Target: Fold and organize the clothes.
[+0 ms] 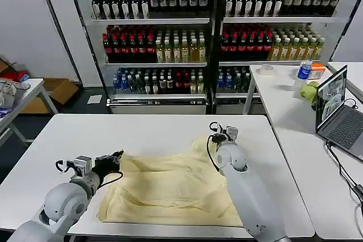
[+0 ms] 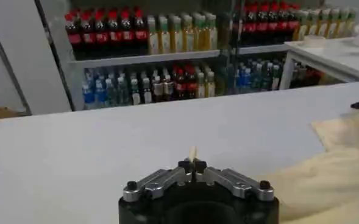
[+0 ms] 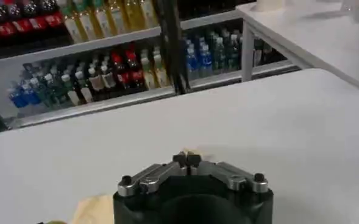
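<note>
Pale yellow soft fabric: the garment [image 1: 170,188] lies spread and loosely wrinkled on the white bench [image 1: 74,140], toward the near edge, roughly central in the head view, with its near hem close to the bench's front edge. Left hand [image 1: 116,160] sits at the garment's left far corner; in the left wrist view its fingers [image 2: 192,165] are pressed together with a thin sliver of cream cloth standing up between the tips, so it is clamped on the garment edge. Right hand [image 1: 218,136] sits at the garment's far right corner, where the cloth rises into a small peak; in the right wrist view its fingertips [image 3: 186,159] meet with a small bit of pale fabric just past them, so it appears to be pinching the garment there. Both arms reach in from the near side, the right forearm lying over the garment's right part. Shelves of bottles [image 1: 170,43] stand behind the bench.
</note>
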You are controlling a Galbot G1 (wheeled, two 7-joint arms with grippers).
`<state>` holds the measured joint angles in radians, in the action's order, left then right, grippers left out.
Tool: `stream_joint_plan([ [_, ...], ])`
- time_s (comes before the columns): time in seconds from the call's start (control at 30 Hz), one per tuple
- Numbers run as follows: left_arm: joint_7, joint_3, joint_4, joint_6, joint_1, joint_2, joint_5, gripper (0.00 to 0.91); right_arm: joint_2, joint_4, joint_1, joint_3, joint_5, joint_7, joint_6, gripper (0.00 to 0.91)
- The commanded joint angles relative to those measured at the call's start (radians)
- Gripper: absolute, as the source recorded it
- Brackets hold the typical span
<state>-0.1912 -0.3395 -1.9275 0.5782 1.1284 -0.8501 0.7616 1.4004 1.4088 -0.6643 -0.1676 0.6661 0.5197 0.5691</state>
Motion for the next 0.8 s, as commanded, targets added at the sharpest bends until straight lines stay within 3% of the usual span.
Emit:
stream_joint_plan([
  [0.03,0.000,-0.002,0.001,0.000,0.001,-0.001,0.001,0.010,-0.036,0.132,-0.064,-0.010,-0.046,-0.074,-0.028,0.000],
  [0.4,0.000,-0.023,-0.023,0.000,0.020,0.006,0.007,0.010,-0.115,0.397,-0.243,-0.046,-0.085,-0.169,-0.092,0.000],
  [0.8,0.004,-0.058,-0.064,0.000,0.078,0.010,0.006,0.010,-0.177,0.626,-0.508,-0.121,-0.193,-0.272,-0.193,0.000],
])
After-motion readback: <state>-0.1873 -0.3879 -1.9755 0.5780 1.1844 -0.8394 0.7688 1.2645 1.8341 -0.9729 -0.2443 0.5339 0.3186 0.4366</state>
